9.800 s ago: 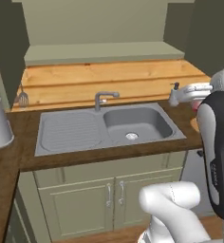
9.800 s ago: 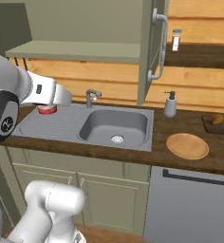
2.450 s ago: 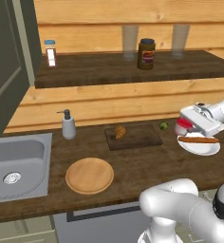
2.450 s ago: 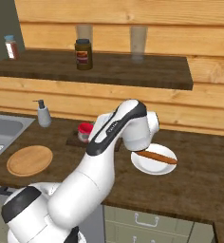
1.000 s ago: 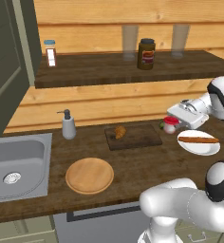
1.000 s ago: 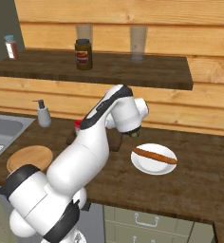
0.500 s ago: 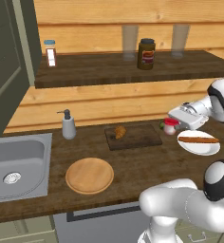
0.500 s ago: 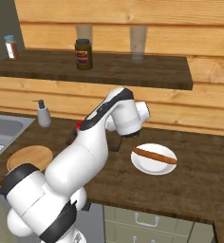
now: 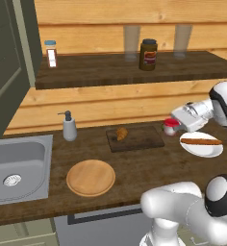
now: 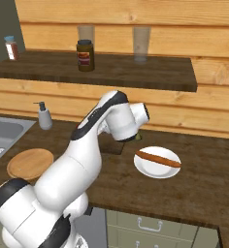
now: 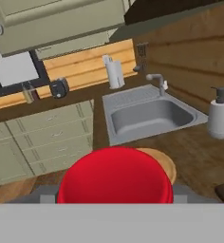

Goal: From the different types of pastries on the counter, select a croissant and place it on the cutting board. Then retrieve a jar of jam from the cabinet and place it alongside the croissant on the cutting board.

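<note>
Fingers of the gripper (image 9: 175, 126) clasp one jar of jam (image 9: 170, 127) above the counter (image 9: 149, 168), just off the cutting board's (image 9: 139, 139) right end; one croissant (image 9: 121, 133) sits there, one stick pastry (image 9: 201, 141) plated nearby.

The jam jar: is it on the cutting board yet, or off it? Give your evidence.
Off. The jam jar is in the gripper, just past the right end of the cutting board, where the croissant lies.

The dark wood bench (image 9: 134, 166) carries, beside the hand (image 9: 177, 126), the cutting board (image 9: 135, 138) and a white plate (image 9: 201, 146); farther off lie a round wooden plate (image 9: 91, 177), soap dispenser (image 9: 69, 127) and sink (image 9: 17, 166).
</note>
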